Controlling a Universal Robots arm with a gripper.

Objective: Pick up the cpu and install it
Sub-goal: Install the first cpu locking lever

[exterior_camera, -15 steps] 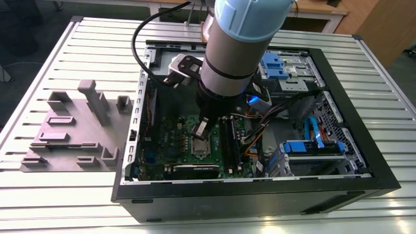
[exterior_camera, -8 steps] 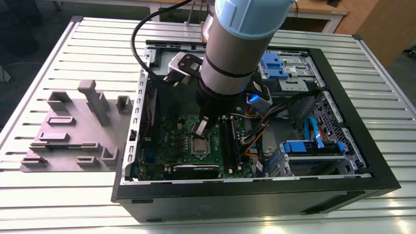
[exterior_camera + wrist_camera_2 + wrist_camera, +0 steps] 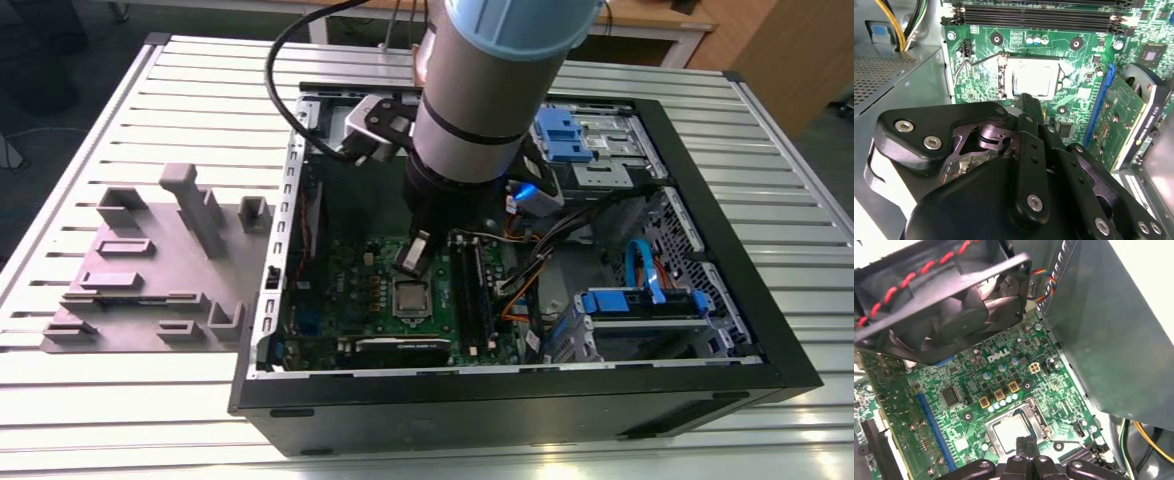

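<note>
The cpu [image 3: 1031, 78], a small square chip with a silvery-white top, lies flat inside the metal socket frame [image 3: 1004, 75] on the green motherboard [image 3: 1079, 35]. It also shows in the first wrist view [image 3: 1010, 432] and in the exterior view [image 3: 407, 295]. My gripper [image 3: 1029, 101] hangs just above the socket, apart from the chip. Its black fingers are shut together with nothing between them, as the first wrist view [image 3: 1024, 442] and the exterior view [image 3: 412, 260] also show. The thin socket lever [image 3: 961, 67] stands out beside the frame.
An open black computer case [image 3: 721, 250] lies on a slatted metal table [image 3: 134, 120]. Long black memory slots [image 3: 1034, 20], an upright expansion card [image 3: 1124, 115], a black fan [image 3: 939, 305] and the grey power-supply box [image 3: 1114, 325] crowd the socket. A grey fixture block [image 3: 147, 270] sits at the exterior view's left.
</note>
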